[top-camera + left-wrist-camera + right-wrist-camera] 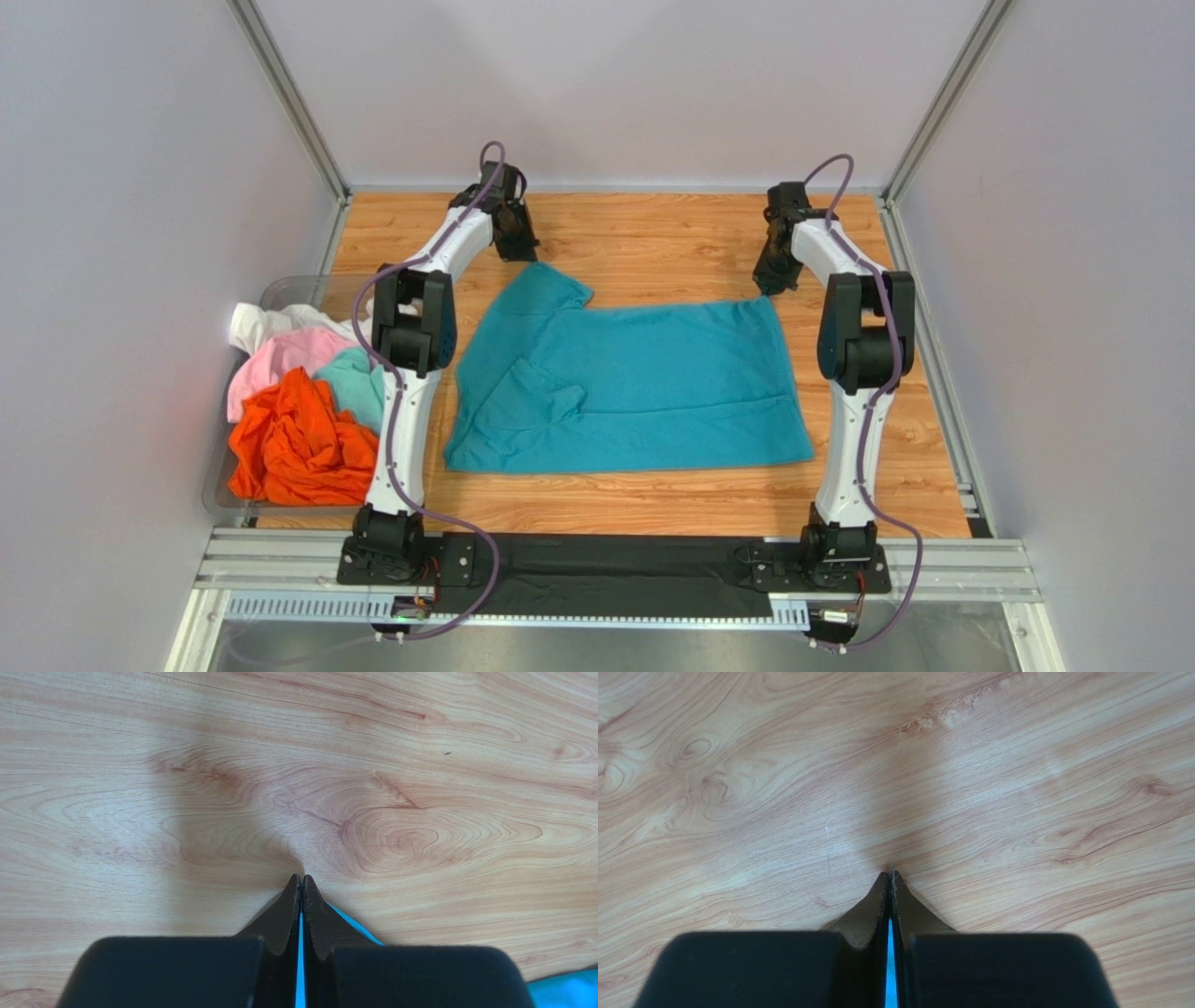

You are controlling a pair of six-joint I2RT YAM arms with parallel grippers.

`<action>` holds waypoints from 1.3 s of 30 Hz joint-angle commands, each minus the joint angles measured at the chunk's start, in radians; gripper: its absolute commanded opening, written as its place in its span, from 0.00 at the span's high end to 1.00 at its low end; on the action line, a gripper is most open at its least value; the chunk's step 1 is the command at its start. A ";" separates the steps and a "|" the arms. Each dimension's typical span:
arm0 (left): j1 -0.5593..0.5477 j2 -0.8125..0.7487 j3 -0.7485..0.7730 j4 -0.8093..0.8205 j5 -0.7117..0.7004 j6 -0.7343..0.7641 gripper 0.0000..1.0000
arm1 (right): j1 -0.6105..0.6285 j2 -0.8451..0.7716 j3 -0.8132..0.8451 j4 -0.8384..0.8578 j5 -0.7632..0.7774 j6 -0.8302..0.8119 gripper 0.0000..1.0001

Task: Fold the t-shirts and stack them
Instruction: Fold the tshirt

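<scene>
We read everything from the teal t-shirt (659,385), which lies flat on the wooden table (659,231) between the two arms. Its long axis runs across from one arm to the other, and the sleeve end is rumpled and partly folded over on the left arm's side. The left gripper (516,249) sits at the shirt's far left corner and the right gripper (770,276) at its far right corner, so each arm has the corner nearest it. The whole body of the cloth stretches from those two points back toward the arm bases. That is the relation the next move depends on: with the far edge pinched at both ends and the near hem free, we judge that the fold must carry the far edge toward the near hem, across the short axis. Both arms would need to travel together so the edge stays straight. In the left wrist view the fingers (286,913) are pressed nearly together, with only a thin sliver of teal between them and more teal showing beside them. In the right wrist view the fingers (870,913) are just as close, with a blue strip in the slit. So we take both as clamped on the cloth, with bare wood beyond the tips. The orange t-shirt (295,448), pink t-shirt (281,361), white t-shirt (267,325) and light aqua t-shirt (358,385) are heaped beyond the teal shirt's left end, past the left arm, and not yet folded.
</scene>
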 commanded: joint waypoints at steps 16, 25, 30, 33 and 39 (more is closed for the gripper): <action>-0.008 -0.268 -0.285 0.064 0.020 0.033 1.00 | 0.003 -0.252 -0.177 0.024 -0.031 -0.077 1.00; -0.068 -0.700 -0.738 0.128 -0.062 -0.002 1.00 | 0.025 -0.559 -0.457 0.070 -0.094 -0.085 1.00; -0.082 -0.803 -0.854 0.133 -0.091 -0.042 1.00 | 0.025 -0.626 -0.529 0.071 -0.096 -0.088 1.00; -0.088 -0.889 -0.937 0.135 -0.094 -0.060 1.00 | 0.023 -0.667 -0.570 0.070 -0.098 -0.086 1.00; -0.096 -1.073 -1.079 0.136 -0.103 -0.088 1.00 | 0.025 -0.758 -0.653 0.070 -0.104 -0.079 1.00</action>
